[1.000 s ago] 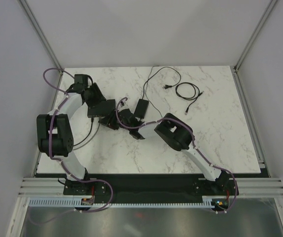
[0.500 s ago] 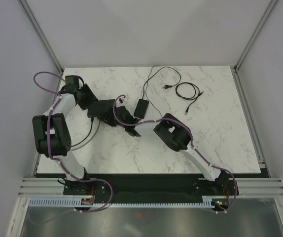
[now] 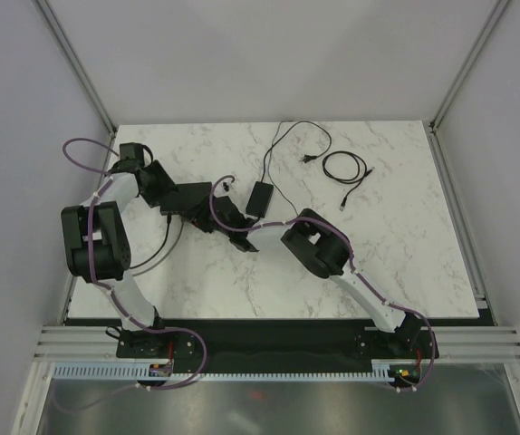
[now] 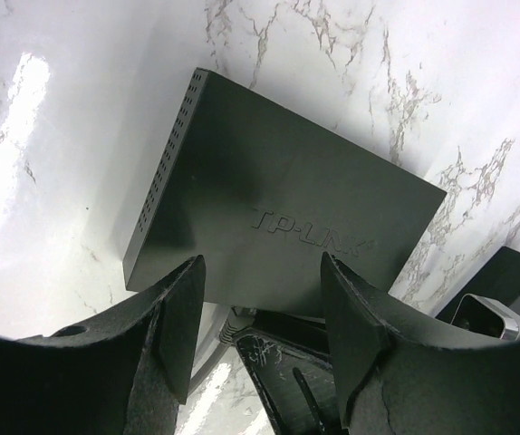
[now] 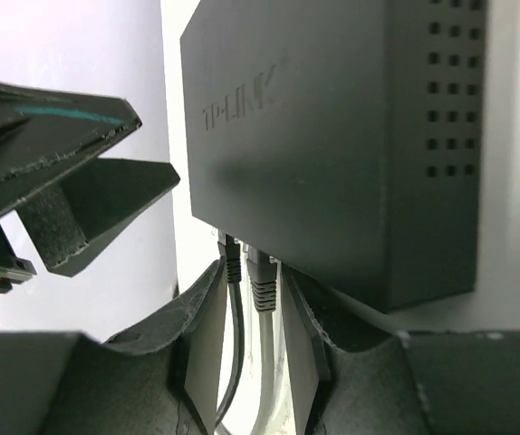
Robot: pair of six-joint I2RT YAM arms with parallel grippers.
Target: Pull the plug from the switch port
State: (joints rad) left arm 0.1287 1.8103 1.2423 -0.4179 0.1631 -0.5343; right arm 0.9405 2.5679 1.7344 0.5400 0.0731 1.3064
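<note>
The switch (image 3: 187, 197) lay flat on the tabletop (image 3: 405, 245), left of centre, its ports facing the right tool (image 5: 252, 269). That tool stood half-closed about a grey plug (image 5: 262, 290) and a black lead (image 5: 234, 263) beside it; whether it pinched them I could not tell. The left tool (image 4: 262, 272) hung partly open just beside the switch, holding nothing. The plug looked small, hard and probably latched, its cable limp, so the body was the place to grip. The light switch would likely slide unless braced.
</note>
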